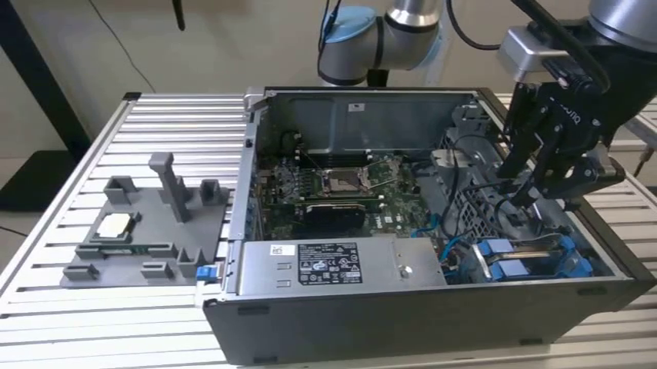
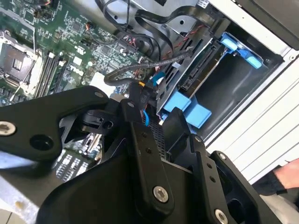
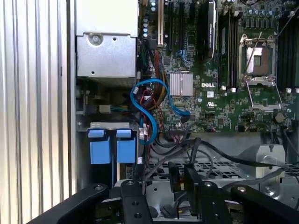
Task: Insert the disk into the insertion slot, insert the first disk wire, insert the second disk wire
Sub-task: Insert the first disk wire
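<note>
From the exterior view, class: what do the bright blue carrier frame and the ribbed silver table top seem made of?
Bright blue carrier frame: likely moulded plastic, uniform colour, soft matte sheen. Ribbed silver table top: probably bare aluminium, pale grooved slats with dull reflections.

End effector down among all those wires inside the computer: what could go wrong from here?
1. The black metal end effector hangs close among loose black cables; it may snag or tug one.
2. The thin blue cable loops close by and could get caught too.
3. The green circuit board lies exposed beside the perforated grey metal cage; a slip could perhaps scrape it.
</note>
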Robot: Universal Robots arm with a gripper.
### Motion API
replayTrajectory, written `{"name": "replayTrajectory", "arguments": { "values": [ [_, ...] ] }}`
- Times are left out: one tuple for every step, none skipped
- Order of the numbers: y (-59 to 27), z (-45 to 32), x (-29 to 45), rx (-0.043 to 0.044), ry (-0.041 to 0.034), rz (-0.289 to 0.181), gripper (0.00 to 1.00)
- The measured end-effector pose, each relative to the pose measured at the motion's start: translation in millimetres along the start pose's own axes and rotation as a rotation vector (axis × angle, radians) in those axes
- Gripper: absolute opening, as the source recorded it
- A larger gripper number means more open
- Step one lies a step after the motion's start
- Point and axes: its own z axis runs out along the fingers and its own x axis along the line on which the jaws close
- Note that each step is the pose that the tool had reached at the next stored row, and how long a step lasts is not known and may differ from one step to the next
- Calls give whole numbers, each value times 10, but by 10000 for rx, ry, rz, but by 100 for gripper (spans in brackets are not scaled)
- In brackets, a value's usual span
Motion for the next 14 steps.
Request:
{"name": "replayTrajectory", "arguments": {
  "values": [
    [3, 5, -1, 7, -58, -9, 47],
    [5, 8, -1, 16, -130, -21, 47],
    [5, 11, -1, 32, -219, -40, 45],
    [6, 14, 0, 56, -294, -57, 38],
    [6, 18, 0, 86, -330, -67, 38],
    [5, 20, 0, 108, -334, -71, 38],
    [5, 21, 0, 130, -334, -74, 31],
    [6, 24, 0, 163, -336, -77, 31],
    [6, 27, 1, 202, -340, -83, 31],
    [6, 30, 1, 239, -342, -88, 31],
    [5, 31, 1, 260, -342, -91, 31],
    [5, 31, 1, 263, -341, -92, 31],
    [5, 31, 2, 264, -341, -92, 31],
    [5, 32, 1, 264, -341, -92, 31]
  ]
}}
